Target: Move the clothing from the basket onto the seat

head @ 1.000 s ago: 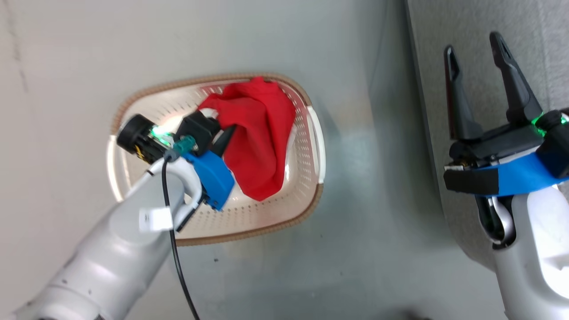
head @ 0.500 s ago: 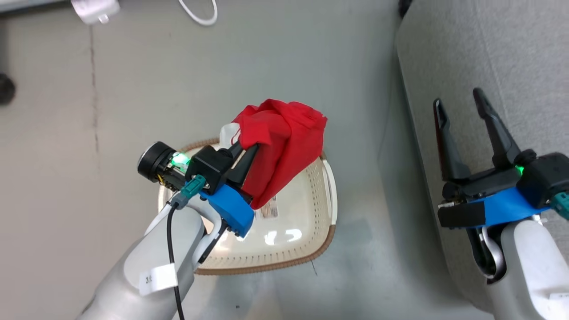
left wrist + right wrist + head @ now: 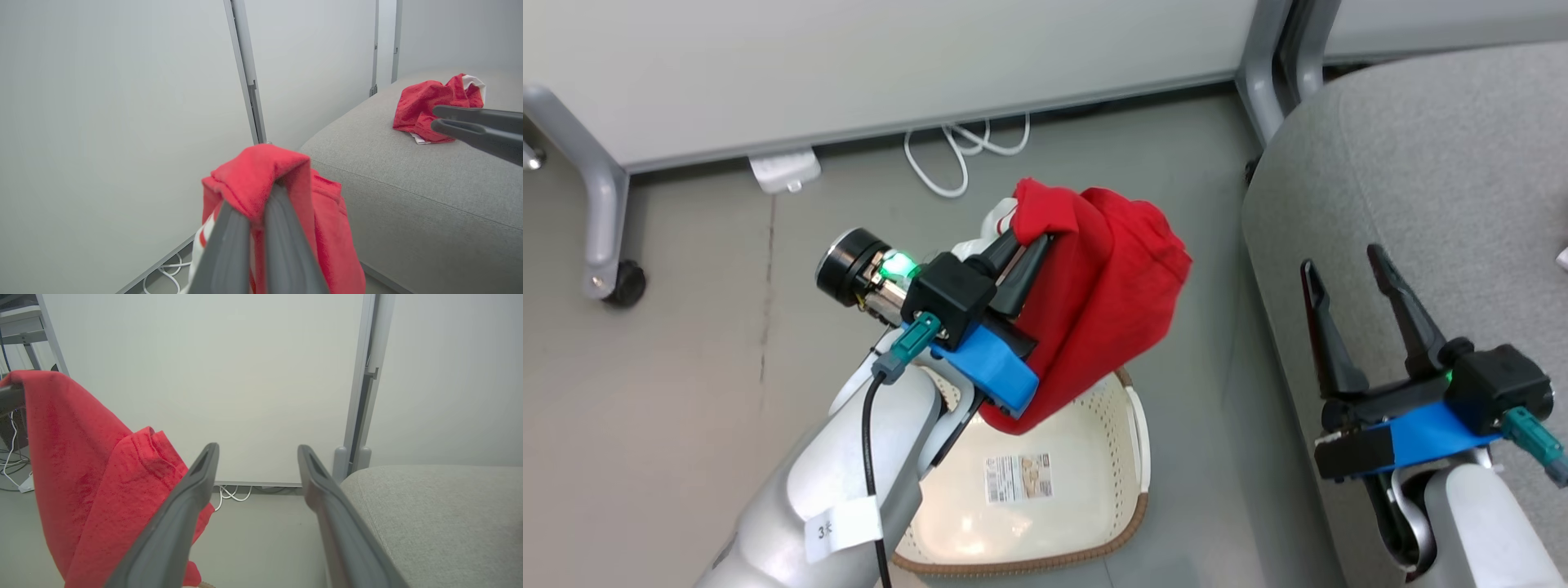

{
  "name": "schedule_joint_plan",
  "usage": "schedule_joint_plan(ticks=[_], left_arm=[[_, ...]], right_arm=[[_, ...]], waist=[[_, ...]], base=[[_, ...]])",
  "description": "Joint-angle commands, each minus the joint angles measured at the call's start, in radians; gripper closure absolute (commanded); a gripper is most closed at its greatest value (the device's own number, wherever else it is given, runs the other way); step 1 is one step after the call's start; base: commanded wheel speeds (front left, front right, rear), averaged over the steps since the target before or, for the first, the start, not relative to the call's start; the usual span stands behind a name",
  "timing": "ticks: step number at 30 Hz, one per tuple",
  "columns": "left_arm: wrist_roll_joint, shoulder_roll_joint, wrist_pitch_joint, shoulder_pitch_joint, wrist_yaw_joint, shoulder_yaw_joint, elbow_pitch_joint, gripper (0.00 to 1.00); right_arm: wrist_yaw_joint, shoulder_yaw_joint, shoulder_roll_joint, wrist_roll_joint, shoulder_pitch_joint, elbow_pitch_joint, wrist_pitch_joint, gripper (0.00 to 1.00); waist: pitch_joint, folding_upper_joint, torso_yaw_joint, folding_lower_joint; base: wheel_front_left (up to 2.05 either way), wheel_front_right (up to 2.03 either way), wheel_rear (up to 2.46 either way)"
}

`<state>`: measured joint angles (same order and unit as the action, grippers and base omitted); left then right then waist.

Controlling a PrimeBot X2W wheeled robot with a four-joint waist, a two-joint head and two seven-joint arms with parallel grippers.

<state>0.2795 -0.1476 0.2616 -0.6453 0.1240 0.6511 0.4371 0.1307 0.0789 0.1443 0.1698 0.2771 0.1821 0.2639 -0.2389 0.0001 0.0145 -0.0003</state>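
My left gripper (image 3: pixel 1027 238) is shut on one red piece of clothing (image 3: pixel 1111 310), which hangs in the air above the cream basket (image 3: pixel 1125 457). The basket's inside holds just a label sticker (image 3: pixel 1018 478). In the left wrist view the fingers (image 3: pixel 229 245) pinch a fold of that clothing (image 3: pixel 327 228). A second red garment with white trim (image 3: pixel 425 106) lies crumpled on the grey seat (image 3: pixel 408 183). My right gripper (image 3: pixel 1342 257) stands open over the seat's edge (image 3: pixel 1421 163), nothing between its fingers, as the right wrist view (image 3: pixel 257 449) confirms.
A white panel wall stands behind, on grey metal legs with a caster (image 3: pixel 625 284). White cables (image 3: pixel 964 155) and a white adapter (image 3: pixel 784 170) lie on the grey floor at its foot. The seat rises to the right of the basket.
My left gripper has lifted the red garment out of the basket and carried it straight up. The head camera has tilted up. My right gripper stays open.
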Motion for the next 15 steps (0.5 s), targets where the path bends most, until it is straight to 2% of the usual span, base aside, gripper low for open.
schedule_joint_plan(ticks=[1,15], left_arm=[[-0.007,0.01,0.005,-0.022,0.005,-0.008,-0.006,1.0],[0.008,0.038,0.005,-0.07,0.007,0.054,0.006,1.0]], right_arm=[[0.0,0.0,-0.006,0.005,-0.03,0.007,0.001,0.0],[0.0,-0.016,-0.024,0.007,-0.118,0.01,0.001,0.0]], waist=[[0.055,-0.0001,0.002,0.0003],[0.157,-0.0001,0.0,0.0003]], base=[[0.0,0.0,0.0],[0.0,0.0,0.0]])
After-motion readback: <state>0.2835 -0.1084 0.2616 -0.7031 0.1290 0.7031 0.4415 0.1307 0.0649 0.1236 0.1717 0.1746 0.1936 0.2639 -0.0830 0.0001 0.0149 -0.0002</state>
